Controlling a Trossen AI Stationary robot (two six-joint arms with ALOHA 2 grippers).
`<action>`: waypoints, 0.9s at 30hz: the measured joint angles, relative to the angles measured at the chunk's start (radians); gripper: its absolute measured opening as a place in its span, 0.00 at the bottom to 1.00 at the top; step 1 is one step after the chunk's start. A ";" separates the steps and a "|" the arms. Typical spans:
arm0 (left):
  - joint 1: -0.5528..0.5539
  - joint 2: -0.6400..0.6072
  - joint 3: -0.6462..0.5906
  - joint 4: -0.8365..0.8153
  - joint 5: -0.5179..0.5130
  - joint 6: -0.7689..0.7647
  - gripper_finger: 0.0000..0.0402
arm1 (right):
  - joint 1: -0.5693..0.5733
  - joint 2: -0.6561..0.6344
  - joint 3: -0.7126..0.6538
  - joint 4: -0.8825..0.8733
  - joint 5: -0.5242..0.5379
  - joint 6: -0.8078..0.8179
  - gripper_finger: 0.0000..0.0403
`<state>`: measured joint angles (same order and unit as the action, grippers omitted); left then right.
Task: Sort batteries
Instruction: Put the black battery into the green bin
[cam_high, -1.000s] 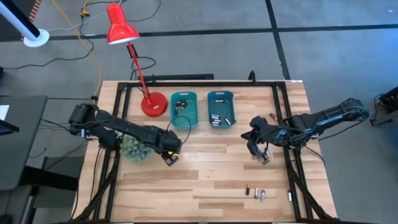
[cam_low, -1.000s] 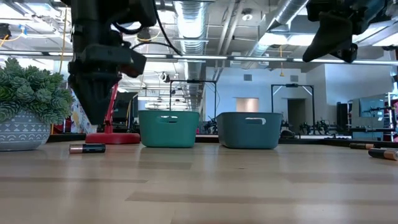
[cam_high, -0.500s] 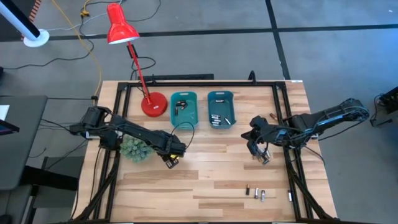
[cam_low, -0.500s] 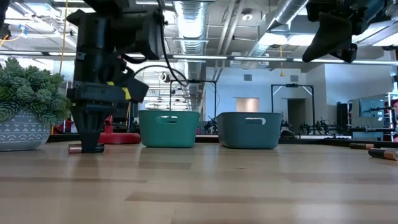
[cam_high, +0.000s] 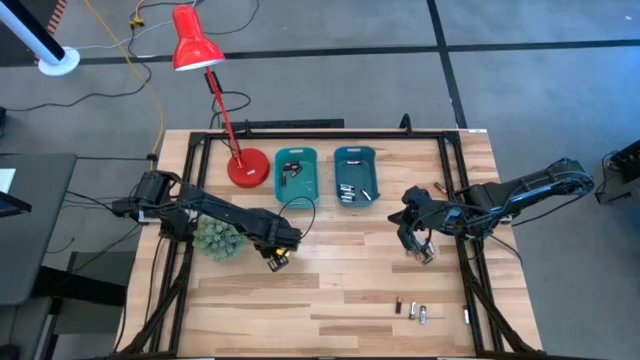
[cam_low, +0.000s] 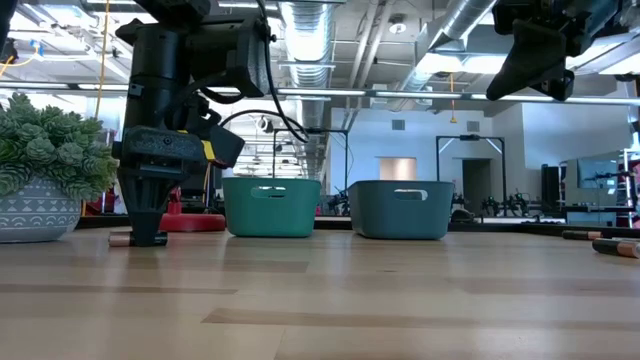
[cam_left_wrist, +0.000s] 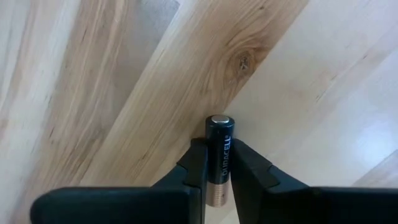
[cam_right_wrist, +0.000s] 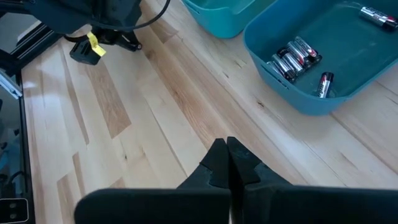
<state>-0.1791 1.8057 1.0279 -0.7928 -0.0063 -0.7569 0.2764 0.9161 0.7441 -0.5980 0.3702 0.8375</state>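
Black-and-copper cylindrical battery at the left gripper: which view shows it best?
Left wrist view: the black-and-copper battery fills the gap between the left gripper fingers, lying on the wooden table. Low view shows only its two ends. High view hides it under the gripper.

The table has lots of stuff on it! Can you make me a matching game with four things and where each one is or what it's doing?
Things:
1. Left gripper
2. Right gripper
3. Lamp
4. Plant

Places or states:
A. Red, standing beside the bins at the far edge of the table
B. Green, beside the left arm
C. Down at the table, fingers around a black battery
D. Shut and empty, hanging above the table

Pairs: 1-C, 2-D, 3-A, 4-B
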 joint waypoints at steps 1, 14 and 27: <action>0.000 0.000 0.000 -0.002 0.001 0.000 0.09 | 0.000 0.000 0.000 0.000 0.000 0.000 0.01; 0.012 -0.211 0.072 -0.065 -0.023 0.031 0.09 | -0.005 0.000 0.000 -0.002 0.000 -0.008 0.01; 0.403 -0.261 0.335 -0.210 -0.103 0.454 0.09 | -0.026 0.000 0.000 -0.001 0.000 -0.021 0.01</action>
<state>0.2239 1.5451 1.3631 -1.0032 -0.1097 -0.3027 0.2505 0.9165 0.7444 -0.5987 0.3699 0.8163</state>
